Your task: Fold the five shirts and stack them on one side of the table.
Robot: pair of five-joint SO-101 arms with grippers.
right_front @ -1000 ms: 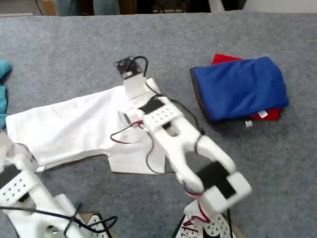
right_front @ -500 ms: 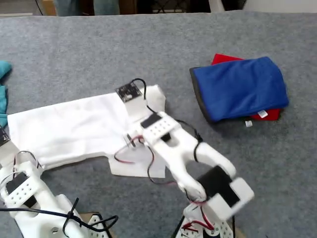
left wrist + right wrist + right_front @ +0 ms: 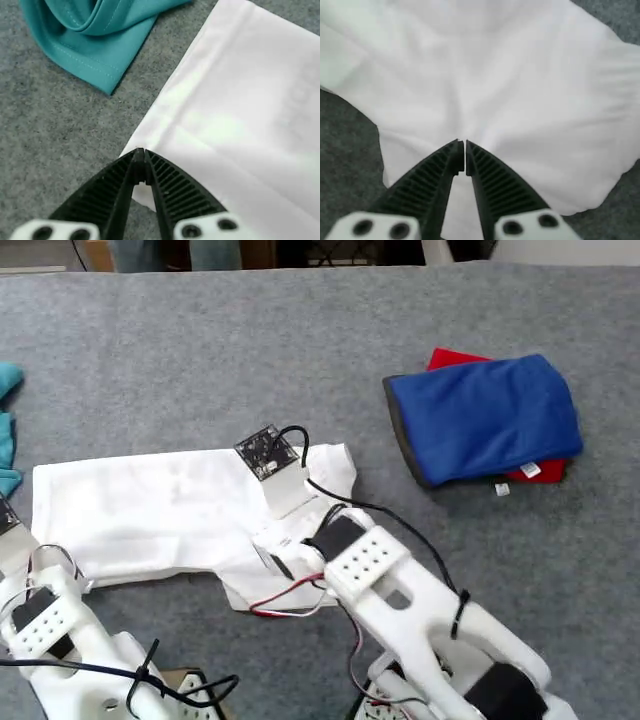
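A white shirt (image 3: 160,510) lies spread flat on the grey table, near its front left. My right gripper (image 3: 461,146) is shut, pinching the cloth (image 3: 520,100) near the shirt's right part, with creases running out from its tips. The right arm (image 3: 370,565) stands over that side of the shirt. My left gripper (image 3: 141,167) is shut on the shirt's left corner (image 3: 165,145). The left arm (image 3: 40,625) sits at the front left. A teal shirt (image 3: 85,35) lies crumpled just beyond that corner, at the table's left edge (image 3: 5,430).
A folded blue shirt (image 3: 485,415) tops a stack at the right, with a red one (image 3: 450,360) and a dark edge (image 3: 397,435) showing beneath. The grey table (image 3: 200,350) runs bare behind the white shirt. Loose wires (image 3: 290,600) hang by the right arm.
The right arm has drawn back toward the table's front, dragging the white shirt's right part with it. The shirt now lies nearer. The left arm shifted slightly.
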